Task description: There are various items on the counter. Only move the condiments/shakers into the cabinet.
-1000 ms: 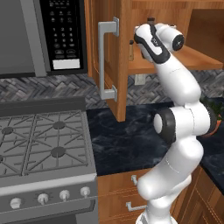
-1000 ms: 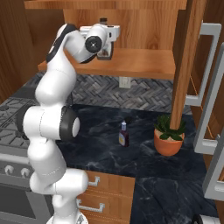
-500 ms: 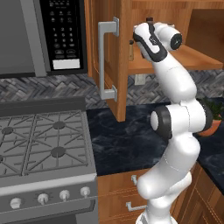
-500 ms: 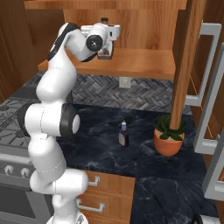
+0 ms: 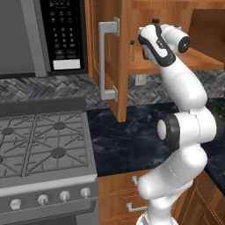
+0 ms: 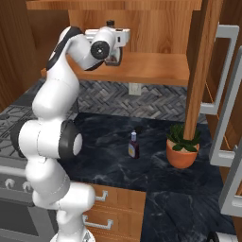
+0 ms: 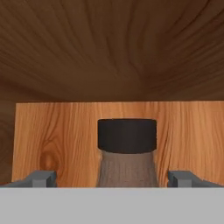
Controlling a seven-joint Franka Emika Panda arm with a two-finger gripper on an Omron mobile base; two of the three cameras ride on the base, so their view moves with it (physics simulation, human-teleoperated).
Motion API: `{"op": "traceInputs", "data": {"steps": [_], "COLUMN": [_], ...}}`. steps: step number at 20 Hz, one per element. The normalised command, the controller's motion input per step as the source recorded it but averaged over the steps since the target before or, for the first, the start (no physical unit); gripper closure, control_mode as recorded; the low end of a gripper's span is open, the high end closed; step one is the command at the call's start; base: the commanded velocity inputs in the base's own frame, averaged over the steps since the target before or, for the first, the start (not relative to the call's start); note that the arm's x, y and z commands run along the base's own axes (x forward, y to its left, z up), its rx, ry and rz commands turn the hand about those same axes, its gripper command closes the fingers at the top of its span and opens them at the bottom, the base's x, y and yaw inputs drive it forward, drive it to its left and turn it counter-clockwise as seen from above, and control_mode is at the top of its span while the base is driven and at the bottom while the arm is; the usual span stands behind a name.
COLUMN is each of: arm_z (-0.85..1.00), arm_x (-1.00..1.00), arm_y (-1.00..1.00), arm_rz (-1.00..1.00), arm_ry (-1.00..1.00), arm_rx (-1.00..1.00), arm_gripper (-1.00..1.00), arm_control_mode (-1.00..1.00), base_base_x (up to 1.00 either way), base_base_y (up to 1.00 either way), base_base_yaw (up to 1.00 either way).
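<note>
Syrup bottle [image 7: 127,153] stands on the cabinet [image 6: 156,68] shelf between spread fingers [image 7: 41,178], apparently released; shaker [image 5: 131,49] shelved at left; blue bottle [image 6: 133,145] left on the bench [image 6: 113,160].

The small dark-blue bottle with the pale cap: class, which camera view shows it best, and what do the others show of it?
The right base view: the small dark-blue bottle stands upright and unobstructed on the counter, left of the potted plant. From the left base view the arm blocks that stretch of counter; the hand view looks into the cabinet at another bottle.
</note>
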Motion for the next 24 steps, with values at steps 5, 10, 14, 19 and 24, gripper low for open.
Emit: {"op": "traceInputs", "data": {"steps": [5, 10, 14, 19, 24], "arm_z": [0.0, 0.0, 0.0, -0.23, -0.52], "arm_x": [-0.47, -0.56, -0.86, -1.0, -1.0], "arm_y": [-0.05, -0.05, -0.17, -0.27, -0.3], "arm_rz": [-0.01, -0.02, -0.04, -0.06, -0.06], "arm_ry": [0.0, 0.0, 0.11, 0.28, 0.44], "arm_rx": [0.0, 0.0, 0.0, 0.0, -0.01], "arm_gripper": [-1.0, -1.0, -1.0, -1.0, -1.0], "arm_control_mode": [-1.0, -1.0, -1.0, -1.0, -1.0], "base_base_x": [0.0, 0.0, 0.0, 0.0, 0.0], "base_base_y": [0.0, 0.0, 0.0, 0.0, 0.0], "base_base_yaw": [0.0, 0.0, 0.0, 0.0, 0.0]}}
